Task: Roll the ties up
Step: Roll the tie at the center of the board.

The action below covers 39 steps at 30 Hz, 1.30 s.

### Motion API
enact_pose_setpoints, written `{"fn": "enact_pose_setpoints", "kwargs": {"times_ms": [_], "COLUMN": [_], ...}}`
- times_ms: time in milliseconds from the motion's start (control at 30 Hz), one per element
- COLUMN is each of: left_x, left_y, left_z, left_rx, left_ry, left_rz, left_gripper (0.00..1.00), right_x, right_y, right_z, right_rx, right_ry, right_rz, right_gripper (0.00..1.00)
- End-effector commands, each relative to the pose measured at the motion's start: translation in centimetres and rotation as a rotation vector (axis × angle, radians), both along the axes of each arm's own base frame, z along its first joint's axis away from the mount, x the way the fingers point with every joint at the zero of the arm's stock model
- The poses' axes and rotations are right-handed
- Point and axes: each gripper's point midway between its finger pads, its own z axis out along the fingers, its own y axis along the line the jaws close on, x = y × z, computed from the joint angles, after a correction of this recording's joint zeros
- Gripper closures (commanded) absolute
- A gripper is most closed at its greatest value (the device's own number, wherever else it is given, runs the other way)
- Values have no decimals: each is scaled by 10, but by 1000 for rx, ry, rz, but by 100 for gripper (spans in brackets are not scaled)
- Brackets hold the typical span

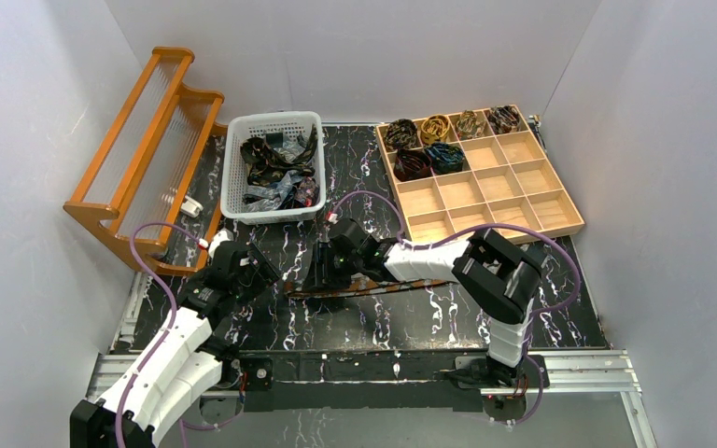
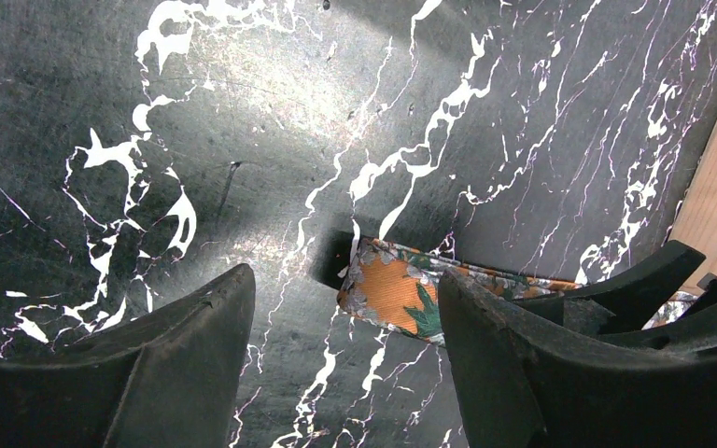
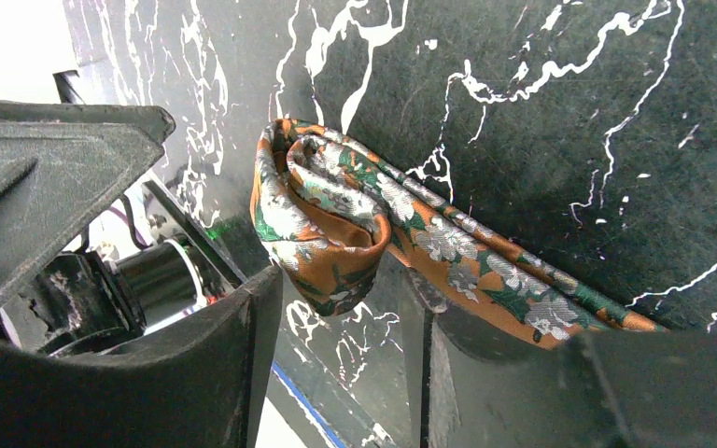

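Observation:
An orange tie with grey flowers and green leaves (image 1: 373, 288) lies across the dark marble table. In the right wrist view its end is rolled into a loose coil (image 3: 322, 219), and the strip runs off to the right behind one finger (image 3: 485, 373). My right gripper (image 3: 341, 280) (image 1: 322, 271) is open, with the coil at its fingertips. My left gripper (image 2: 345, 280) (image 1: 254, 266) is open and empty just left of it. A flat stretch of the tie (image 2: 392, 294) lies by its right finger (image 2: 513, 364). Several rolled ties (image 1: 429, 145) sit in the tray's far left compartments.
A white basket (image 1: 310, 126) with loose ties stands at the back, left of centre. A wooden compartment tray (image 1: 495, 191) is at the back right. An orange wooden rack (image 1: 149, 149) stands at the left. White walls close in both sides.

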Motion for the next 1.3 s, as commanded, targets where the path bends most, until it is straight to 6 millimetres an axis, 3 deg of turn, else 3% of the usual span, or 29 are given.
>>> {"fn": "enact_pose_setpoints", "kwargs": {"times_ms": [0, 133, 367, 700, 833, 1067, 1267], "left_x": [-2, -2, -2, -3, -4, -4, -3], "left_y": [0, -1, -2, -7, -13, -20, -29], "left_z": [-2, -3, -4, -11, -16, -20, -24], "left_rx": [9, 6, 3, -27, -66, -116, -182], "left_ry": [8, 7, 12, 21, 22, 11, -10], "left_rz": [-13, -15, -18, -21, -23, -27, -27], "left_gripper": [31, 31, 31, 31, 31, 30, 30], "right_x": [12, 16, 21, 20, 21, 18, 18], "right_y": [11, 8, 11, 7, 7, 2, -3], "right_z": [19, 16, 18, 11, 16, 19, 10], "right_rx": [42, 33, 65, 69, 117, 169, 199], "right_ry": [1, 11, 32, 79, 57, 19, -52], "right_rz": [-50, -74, -77, -70, -39, 22, 52], "right_gripper": [43, 40, 50, 73, 89, 90, 89]}}
